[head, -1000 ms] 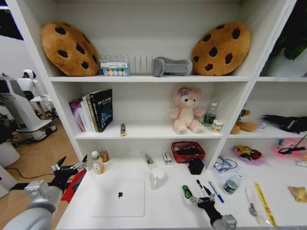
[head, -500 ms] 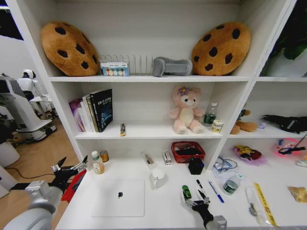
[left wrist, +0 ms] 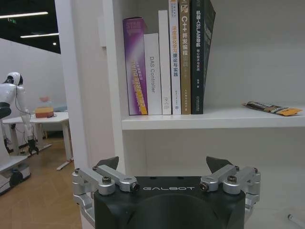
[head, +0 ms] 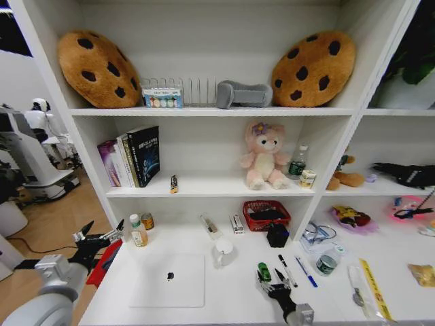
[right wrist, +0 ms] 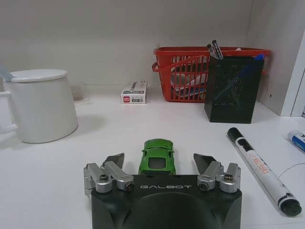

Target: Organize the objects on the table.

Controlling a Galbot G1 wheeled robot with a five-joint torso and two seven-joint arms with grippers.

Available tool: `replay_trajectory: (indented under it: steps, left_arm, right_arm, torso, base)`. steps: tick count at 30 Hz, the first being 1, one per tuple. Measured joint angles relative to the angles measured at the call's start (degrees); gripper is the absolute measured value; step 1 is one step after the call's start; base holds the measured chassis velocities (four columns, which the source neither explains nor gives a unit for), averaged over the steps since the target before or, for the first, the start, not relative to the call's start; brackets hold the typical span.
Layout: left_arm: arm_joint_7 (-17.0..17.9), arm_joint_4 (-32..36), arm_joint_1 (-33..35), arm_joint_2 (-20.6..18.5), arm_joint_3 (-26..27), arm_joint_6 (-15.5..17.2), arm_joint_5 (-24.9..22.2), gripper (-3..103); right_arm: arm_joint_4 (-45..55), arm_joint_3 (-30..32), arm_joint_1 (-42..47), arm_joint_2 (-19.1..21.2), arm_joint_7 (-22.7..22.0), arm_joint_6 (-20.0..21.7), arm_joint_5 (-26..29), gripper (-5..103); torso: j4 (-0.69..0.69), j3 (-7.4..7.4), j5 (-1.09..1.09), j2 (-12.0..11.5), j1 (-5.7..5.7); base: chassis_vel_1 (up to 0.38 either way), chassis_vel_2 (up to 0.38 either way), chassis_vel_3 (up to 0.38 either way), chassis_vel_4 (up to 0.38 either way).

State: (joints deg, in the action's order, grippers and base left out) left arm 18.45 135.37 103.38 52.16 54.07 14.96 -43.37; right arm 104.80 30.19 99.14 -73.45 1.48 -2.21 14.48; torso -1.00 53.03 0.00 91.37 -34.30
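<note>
The tiny green toy car [head: 264,271] [right wrist: 157,156] sits on the white table [head: 231,299] right of the silver laptop [head: 168,280]. My right gripper [head: 271,279] [right wrist: 161,160] is open just behind the car, with one finger on each side of its rear and not touching it. The white mug [head: 223,252] [right wrist: 41,105] stands beyond the laptop. At the back stands the black pen cup [head: 277,236] [right wrist: 233,88], holding pens. Markers [head: 287,269] [right wrist: 262,170] lie to the right of the car. My left gripper [head: 102,239] [left wrist: 162,164] hangs open off the table's left end.
A red basket [head: 266,214] [right wrist: 189,71] and a small box [right wrist: 134,92] sit against the back wall. A bottle [head: 138,231] and a small can [head: 147,221] stand back left, a green-labelled bottle [head: 327,263] to the right. Books [left wrist: 167,57] fill the shelf above.
My right gripper has moved down toward the table until its open fingers came to either side of the green car. The left arm has stayed put.
</note>
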Motion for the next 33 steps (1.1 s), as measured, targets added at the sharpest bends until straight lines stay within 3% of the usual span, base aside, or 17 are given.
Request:
replay_trajectory:
  steps: [2, 6, 8, 9, 11, 12, 14, 15, 27, 33]
  left_arm:
    - [0.0, 0.0, 0.0, 0.0, -0.1, 0.0, 0.0, 100]
    - [0.0, -0.2, 0.0, -0.1, -0.1, 0.0, 0.0, 100]
    - [0.0, -0.2, 0.0, -0.1, -0.1, 0.0, 0.0, 100]
    - [0.1, -0.2, 0.0, -0.2, -0.1, 0.0, 0.0, 100]
    - [0.1, -0.3, -0.1, -0.3, -0.1, 0.0, -0.1, 100]
    - [0.1, -0.4, -0.2, -0.4, -0.1, 0.0, -0.3, 100]
    - [0.1, -0.5, -0.2, -0.5, 0.0, 0.0, -0.3, 100]
    - [0.2, -0.5, -0.2, -0.7, 0.0, 0.0, -0.4, 100]
    - [0.3, -0.5, -0.3, -0.7, 0.0, 0.1, -0.6, 100]
    - [0.3, -0.6, -0.3, -0.6, -0.2, 0.1, -0.4, 100]
  right_arm:
    - [-0.4, -0.3, -0.4, 0.1, 0.0, 0.0, -0.1, 84]
    - [-0.5, -0.5, -0.8, 0.1, -0.4, 0.4, 0.0, 70]
    - [-0.5, -0.5, -0.8, 0.1, -0.5, 0.5, 0.0, 70]
    - [-0.5, -0.5, -0.8, 0.2, -0.6, 0.7, 0.0, 59]
    - [-0.5, -0.4, -0.7, 0.2, -0.5, 1.0, -0.1, 59]
    - [-0.6, -0.2, -0.7, 0.3, -0.5, 1.0, -0.3, 48]
    - [-0.6, -0.1, -0.7, 0.3, -0.4, 1.0, -0.5, 48]
    - [-0.6, 0.0, -0.7, 0.3, -0.4, 1.0, -0.5, 37]
    - [0.7, 0.5, -0.8, 0.1, -0.3, 1.0, -0.3, 37]
    - [7.3, 3.1, -0.7, 2.7, 1.8, 3.3, 4.1, 37]
  torso:
    - [0.0, 0.0, 0.0, 0.0, 0.0]
    - [0.01, 0.0, 0.0, 0.0, 0.0]
    - [0.01, 0.0, 0.0, 0.0, 0.0]
    - [0.0, 0.0, 0.0, 0.0, 0.0]
    - [0.0, 0.0, 0.0, 0.0, 0.0]
    - [0.0, 0.0, 0.0, 0.0, 0.0]
    - [0.0, 0.0, 0.0, 0.0, 0.0]
    - [0.0, 0.0, 0.0, 0.0, 0.0]
    - [0.0, 0.0, 0.02, 0.0, 0.0]
    - [0.0, 0.0, 0.0, 0.0, 0.0]
  base:
    - [0.0, 0.0, 0.0, 0.0]
    - [0.0, 0.0, 0.0, 0.0]
    - [0.0, 0.0, 0.0, 0.0]
    - [0.0, 0.0, 0.0, 0.0]
    - [0.0, 0.0, 0.0, 0.0]
    - [0.0, 0.0, 0.0, 0.0]
    - [0.0, 0.0, 0.0, 0.0]
    - [0.0, 0.0, 0.0, 0.0]
    - [0.0, 0.0, 0.0, 0.0]
    - [0.0, 0.0, 0.0, 0.0]
